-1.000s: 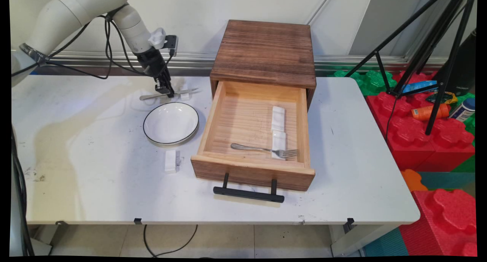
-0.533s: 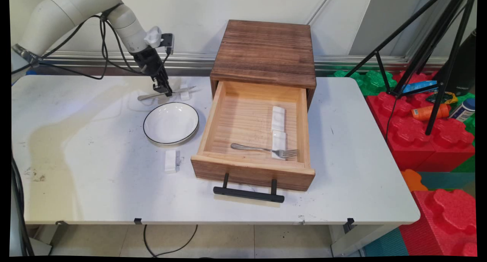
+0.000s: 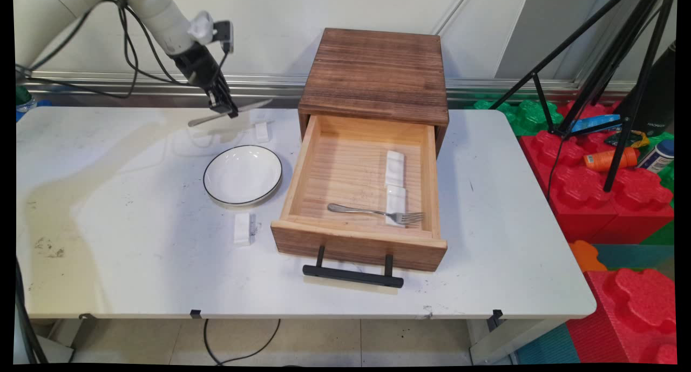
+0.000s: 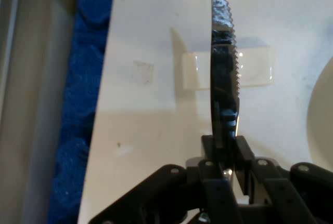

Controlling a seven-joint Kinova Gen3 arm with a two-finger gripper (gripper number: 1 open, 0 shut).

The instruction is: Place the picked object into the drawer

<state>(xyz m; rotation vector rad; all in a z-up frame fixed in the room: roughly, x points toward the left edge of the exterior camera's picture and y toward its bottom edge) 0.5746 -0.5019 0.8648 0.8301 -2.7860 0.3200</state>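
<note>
Tool [image 3: 224, 108] clamped on a serrated knife [image 4: 223, 63] above the white rest [image 4: 229, 69]; no writing legible nearby.

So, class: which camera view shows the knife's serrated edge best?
The hand view. There the knife rises between the end effector's fingers, its teeth plain along one edge. The main view shows the whole knife as a thin sliver held above the table, teeth not visible.

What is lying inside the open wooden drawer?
Inside the drawer lie a metal fork and two white cutlery rests, one behind the other. The fork's tines sit on the nearer rest. The back part, under the cabinet top, is hidden.
</note>
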